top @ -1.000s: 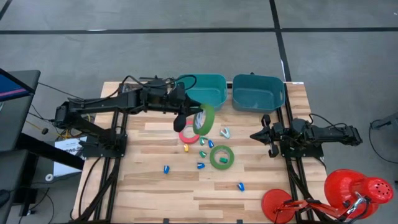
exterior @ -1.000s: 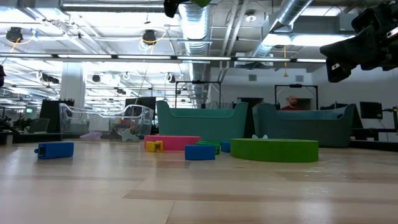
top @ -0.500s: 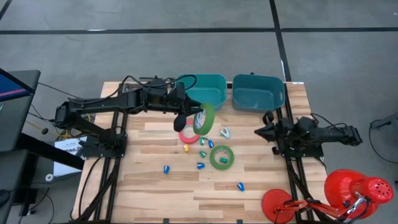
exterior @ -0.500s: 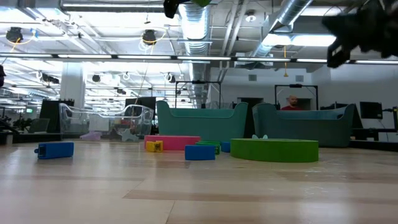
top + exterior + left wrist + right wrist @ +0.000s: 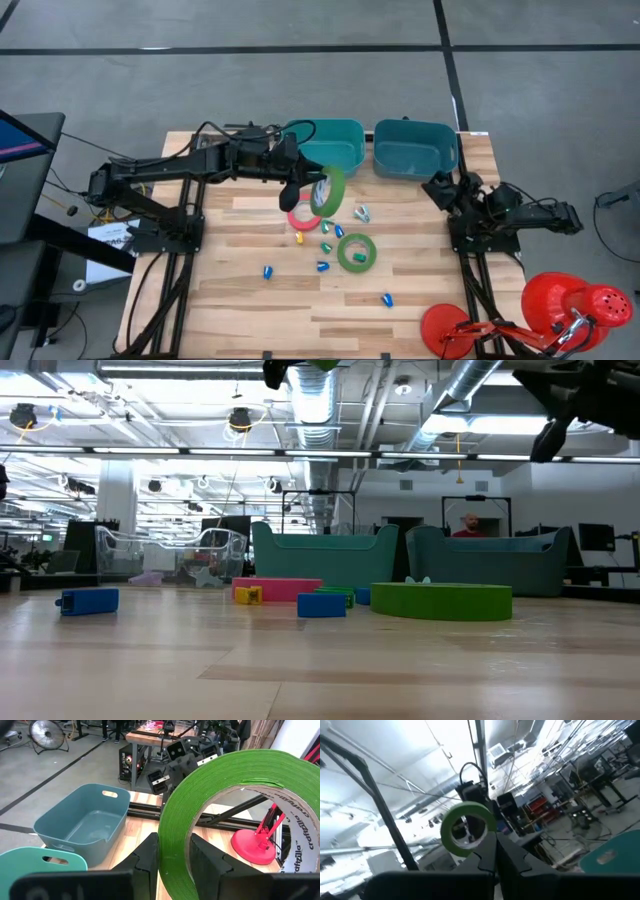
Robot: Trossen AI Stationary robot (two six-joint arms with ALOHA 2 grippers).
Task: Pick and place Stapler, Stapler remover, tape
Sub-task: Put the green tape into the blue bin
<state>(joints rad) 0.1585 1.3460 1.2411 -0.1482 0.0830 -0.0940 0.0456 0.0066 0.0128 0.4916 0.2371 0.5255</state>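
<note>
- Your left gripper (image 5: 318, 193) is up in the air over the wooden table (image 5: 230, 290), just in front of the left teal plastic bin (image 5: 330, 143).
- Its jaws are closed most of the way on the wall of a big green roll of tape (image 5: 210, 815). 1 finger (image 5: 150, 857) is outside the ring and 1 is inside it.
- That green roll stands on its edge in the grip, high off the table.
- A flat pink-red roll of tape (image 5: 300, 216) lies on the table right under the held roll.
- A 2nd green roll of tape (image 5: 357, 252) lies flat on the table, nearer the front edge and a bit to the right.
- Tiny blue, green and yellow pieces (image 5: 325, 245) sit between and around the 2 flat rolls.
- A small pale clip-like thing (image 5: 362, 212) lies near the right side of the held roll. You cannot tell from here what it is.
- Your right gripper (image 5: 437, 190) is at the right edge of the table, near the right teal plastic bin (image 5: 415, 148). Its jaws are squeezed all the way together and hold nothing.
- A red desk lamp (image 5: 560, 305) is beside the table's front right corner.
- A person (image 5: 469, 526) is far back in the room.
</note>
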